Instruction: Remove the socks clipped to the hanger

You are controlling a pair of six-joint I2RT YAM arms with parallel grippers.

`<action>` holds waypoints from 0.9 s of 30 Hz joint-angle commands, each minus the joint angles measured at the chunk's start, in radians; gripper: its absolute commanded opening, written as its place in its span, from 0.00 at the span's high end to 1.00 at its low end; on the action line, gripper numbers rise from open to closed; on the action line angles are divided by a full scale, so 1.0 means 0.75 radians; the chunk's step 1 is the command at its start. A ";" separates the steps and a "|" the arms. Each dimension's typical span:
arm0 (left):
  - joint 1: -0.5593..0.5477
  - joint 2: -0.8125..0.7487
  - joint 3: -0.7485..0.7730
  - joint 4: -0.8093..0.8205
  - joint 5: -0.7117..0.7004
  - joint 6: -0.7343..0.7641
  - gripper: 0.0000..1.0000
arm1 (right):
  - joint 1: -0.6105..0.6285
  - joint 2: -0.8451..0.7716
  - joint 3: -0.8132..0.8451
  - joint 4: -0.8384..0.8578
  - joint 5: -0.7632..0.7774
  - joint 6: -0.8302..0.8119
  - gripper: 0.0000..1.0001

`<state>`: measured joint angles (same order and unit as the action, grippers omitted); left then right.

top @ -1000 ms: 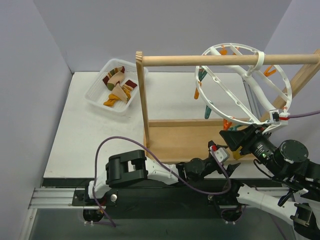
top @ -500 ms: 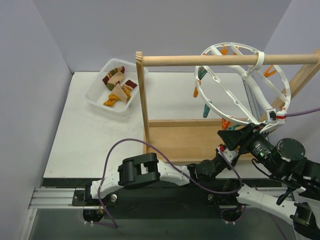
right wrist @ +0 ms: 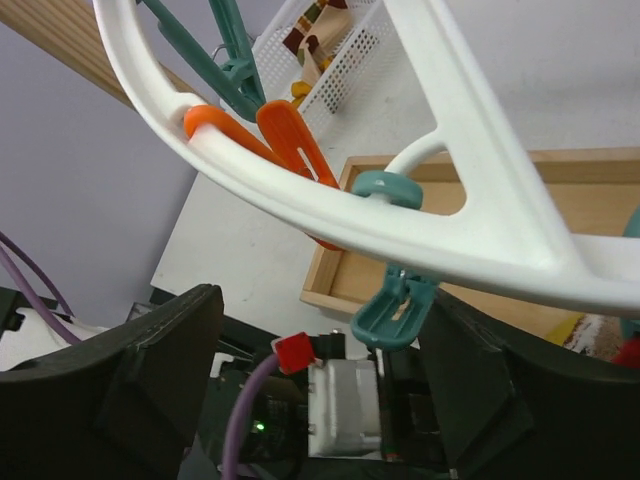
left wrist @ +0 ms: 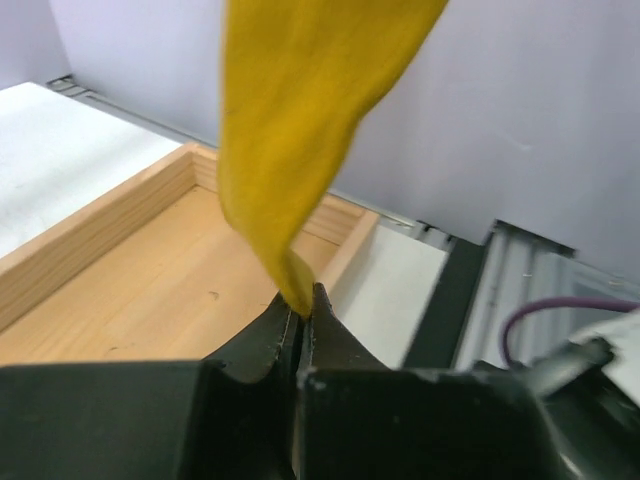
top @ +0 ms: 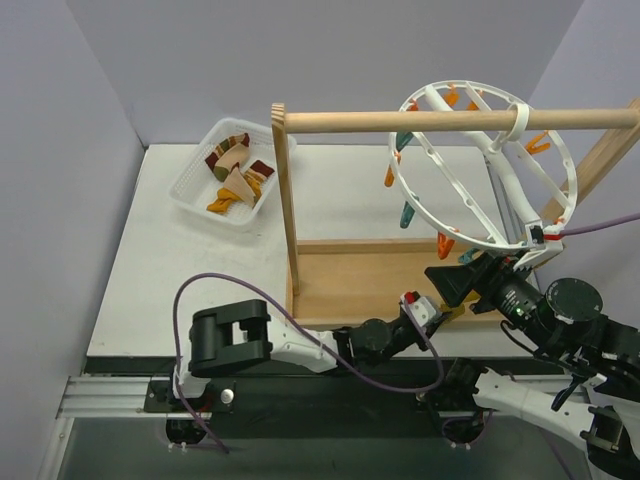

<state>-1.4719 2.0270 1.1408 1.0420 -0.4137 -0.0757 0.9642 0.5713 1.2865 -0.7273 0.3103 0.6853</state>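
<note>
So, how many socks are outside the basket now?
1 for sure: a mustard sock, its tip pinched by the left end effector above the wooden tray. Others may be hidden.

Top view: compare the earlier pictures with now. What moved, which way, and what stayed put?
The left end effector, shut on a mustard sock, pushed right, then drew back left. The hanger and the right end effector shifted slightly left. The basket and rack stayed.

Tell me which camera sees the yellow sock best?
The left wrist view: the mustard sock hangs large in the upper middle, its tip pinched in the left gripper. The right wrist view shows only a yellow sliver at lower right; from the top it is too small to tell.
</note>
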 commanded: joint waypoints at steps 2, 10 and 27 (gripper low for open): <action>-0.005 -0.246 -0.120 -0.064 0.200 -0.153 1.00 | 0.013 -0.027 0.009 -0.053 -0.048 0.007 0.16; 0.003 -0.399 -0.218 -0.192 0.318 -0.171 1.00 | 0.013 -0.040 0.068 -0.231 -0.142 -0.032 0.08; 0.046 -0.592 -0.302 -0.426 0.337 -0.171 1.00 | 0.013 -0.148 0.134 -0.378 -0.107 -0.028 0.16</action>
<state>-1.4498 1.6531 0.9199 0.7517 -0.1665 -0.2047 0.9642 0.4637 1.3609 -0.9852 0.2016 0.6731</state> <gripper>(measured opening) 0.033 0.848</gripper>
